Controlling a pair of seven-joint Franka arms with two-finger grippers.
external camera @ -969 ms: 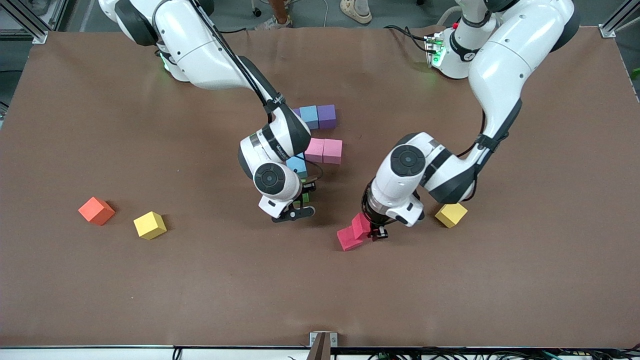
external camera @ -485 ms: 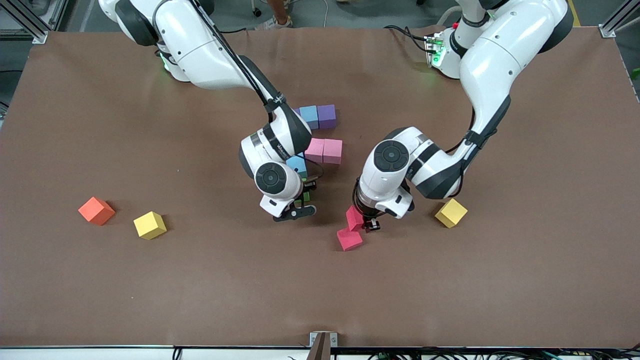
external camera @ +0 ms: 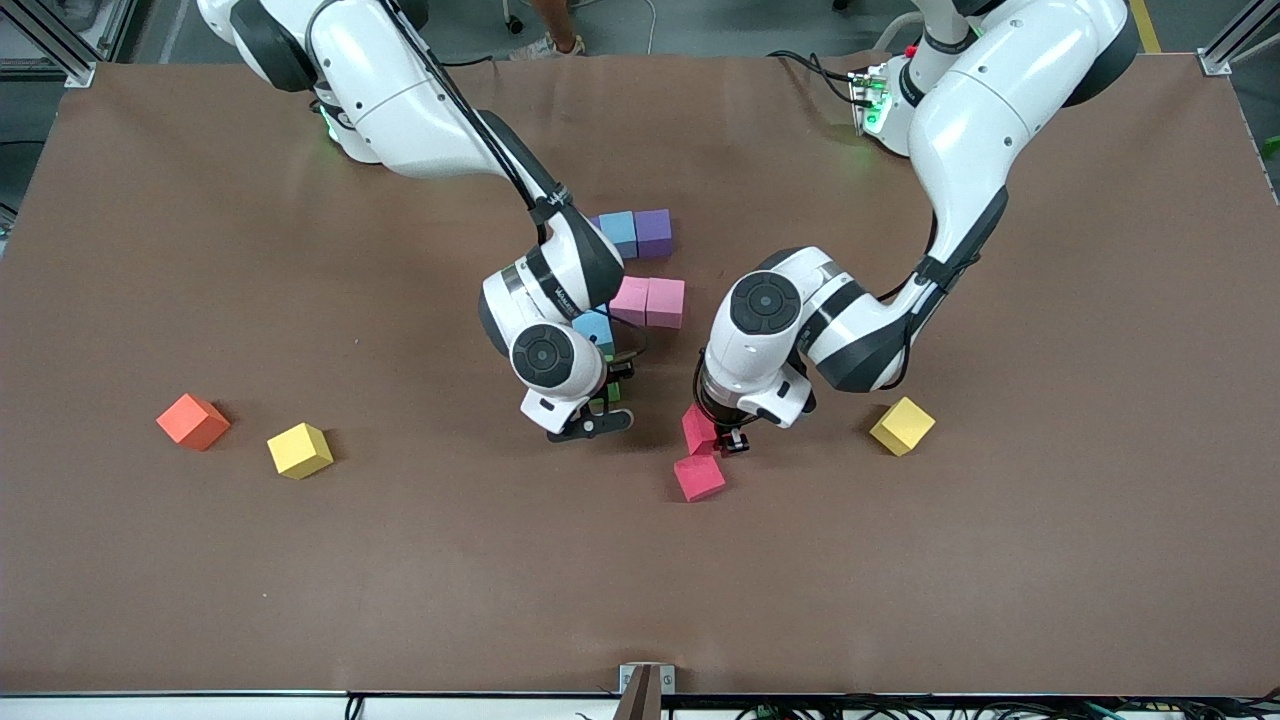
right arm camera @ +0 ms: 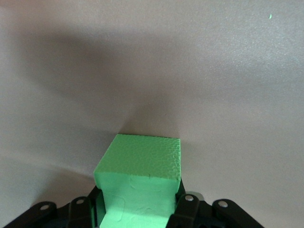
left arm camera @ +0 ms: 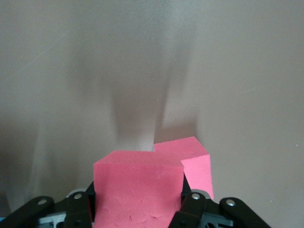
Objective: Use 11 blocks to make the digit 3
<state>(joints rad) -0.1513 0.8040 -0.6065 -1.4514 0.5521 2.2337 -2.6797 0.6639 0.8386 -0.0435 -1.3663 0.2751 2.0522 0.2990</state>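
Partial figure at table centre: light blue block touching purple block, two pink blocks side by side just nearer the camera, another light blue one mostly hidden under the right arm. Green block and one red block are each clamped in a gripper, second red block lies tilted on the table right by the held one. Two yellow blocks lie loose, one toward the right arm's end, one toward the left arm's.
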